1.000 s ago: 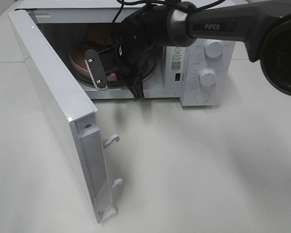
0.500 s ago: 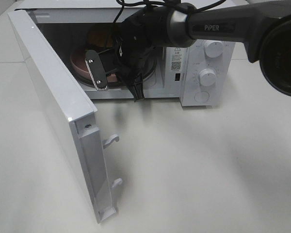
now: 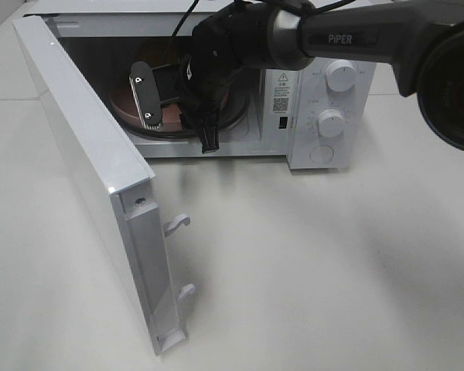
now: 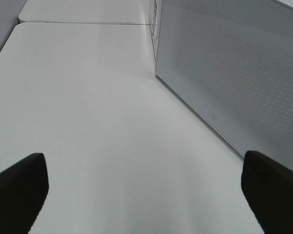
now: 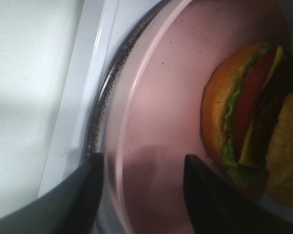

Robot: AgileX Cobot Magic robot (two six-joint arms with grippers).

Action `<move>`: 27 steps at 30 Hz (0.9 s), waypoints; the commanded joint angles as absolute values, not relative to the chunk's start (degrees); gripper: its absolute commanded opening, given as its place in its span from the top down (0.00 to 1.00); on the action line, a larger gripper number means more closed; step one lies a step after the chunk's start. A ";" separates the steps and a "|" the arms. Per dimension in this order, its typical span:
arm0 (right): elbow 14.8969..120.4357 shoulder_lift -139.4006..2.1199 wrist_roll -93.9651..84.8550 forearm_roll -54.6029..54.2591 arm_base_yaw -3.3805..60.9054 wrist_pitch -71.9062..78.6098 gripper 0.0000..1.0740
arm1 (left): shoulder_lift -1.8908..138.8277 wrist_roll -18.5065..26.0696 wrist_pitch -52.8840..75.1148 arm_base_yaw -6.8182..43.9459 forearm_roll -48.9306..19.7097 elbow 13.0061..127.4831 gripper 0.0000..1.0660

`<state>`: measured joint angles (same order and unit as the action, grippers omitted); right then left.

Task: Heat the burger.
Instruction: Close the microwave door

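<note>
The burger (image 5: 249, 112) has a tan bun, green filling and a dark patty. It lies on a round pink plate (image 5: 171, 87) on the glass turntable inside the open microwave (image 3: 309, 139). My right gripper (image 3: 176, 120) reaches into the oven cavity with its jaws apart. In the right wrist view the gripper (image 5: 141, 195) straddles the plate's near rim, and the burger lies beyond its fingers (image 5: 83, 195). In the exterior view the arm hides most of the burger, and only the plate's edge (image 3: 125, 110) shows. My left gripper (image 4: 141, 195) is open and empty over the bare table.
The microwave door (image 3: 85, 154) stands swung out to the left, with its latch hooks (image 3: 178, 224) pointing to the right. The door also fills the right side of the left wrist view (image 4: 234, 73). Two knobs (image 3: 340, 76) sit on the oven's right panel.
My right gripper has moved up and to the left, deeper into the oven cavity, with its jaws still apart. The door has not moved.
</note>
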<state>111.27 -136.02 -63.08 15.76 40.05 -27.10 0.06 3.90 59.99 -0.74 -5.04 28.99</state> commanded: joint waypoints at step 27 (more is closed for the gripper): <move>111.73 -132.41 -64.34 11.06 40.16 -39.48 0.42 | -0.11 3.50 59.82 -0.86 -5.16 28.88 0.02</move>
<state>111.44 -132.93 -63.60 11.80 40.05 -38.45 0.06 3.90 59.99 -0.74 -5.04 28.99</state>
